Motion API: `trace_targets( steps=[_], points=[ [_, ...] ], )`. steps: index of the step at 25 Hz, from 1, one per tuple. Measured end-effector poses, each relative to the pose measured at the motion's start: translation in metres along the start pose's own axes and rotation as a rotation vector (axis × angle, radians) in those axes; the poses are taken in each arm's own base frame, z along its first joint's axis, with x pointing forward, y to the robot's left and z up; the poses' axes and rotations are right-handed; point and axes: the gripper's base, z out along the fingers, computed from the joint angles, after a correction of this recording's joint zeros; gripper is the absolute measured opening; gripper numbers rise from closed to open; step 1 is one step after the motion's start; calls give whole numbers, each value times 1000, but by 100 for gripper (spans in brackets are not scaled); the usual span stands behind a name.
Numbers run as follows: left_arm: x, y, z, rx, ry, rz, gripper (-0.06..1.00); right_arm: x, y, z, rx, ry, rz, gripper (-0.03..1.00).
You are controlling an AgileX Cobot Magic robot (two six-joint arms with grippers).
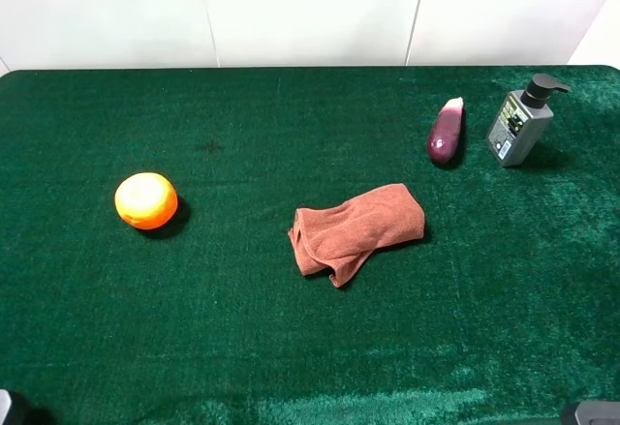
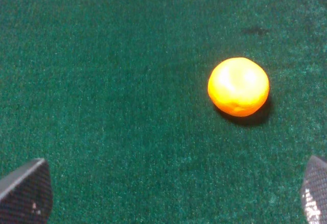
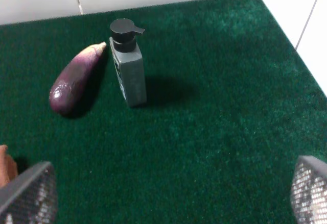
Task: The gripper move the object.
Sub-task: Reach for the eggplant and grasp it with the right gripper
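An orange [image 1: 146, 199] lies on the left of the green table; it also shows in the left wrist view [image 2: 238, 86]. A crumpled rust-brown towel [image 1: 356, 230] lies in the middle. A purple eggplant [image 1: 446, 132] and a grey pump bottle [image 1: 519, 123] stand at the back right, and both show in the right wrist view, the eggplant [image 3: 75, 79] beside the bottle [image 3: 129, 71]. My left gripper [image 2: 171, 193] is open and empty, short of the orange. My right gripper [image 3: 168, 193] is open and empty, short of the bottle.
The green felt table [image 1: 242, 348] ends at a white wall at the back and has a rounded back right corner [image 3: 255, 2]. Only small parts of the arms show at the bottom corners of the exterior view. The towel's edge [image 3: 6, 165] shows in the right wrist view.
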Motion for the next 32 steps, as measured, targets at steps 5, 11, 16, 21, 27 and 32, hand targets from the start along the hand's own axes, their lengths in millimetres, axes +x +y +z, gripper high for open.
trace_targets(
  steps=[5, 11, 16, 21, 27, 32],
  points=[
    [0, 0, 0, 0, 0, 0, 99, -27, 7, 8, -47, 65, 4, 70],
    [0, 0, 0, 0, 0, 0, 99, -56, 12, 27, -56, 157, -21, 70],
    [0, 0, 0, 0, 0, 0, 99, -73, 15, 49, -54, 263, -45, 70],
    [0, 0, 0, 0, 0, 0, 99, -88, 19, 75, -60, 345, -79, 70],
    [0, 0, 0, 0, 0, 0, 99, -105, 26, 100, -88, 409, -68, 70],
    [0, 0, 0, 0, 0, 0, 99, -117, 36, 111, -186, 425, -73, 70]
  ],
)
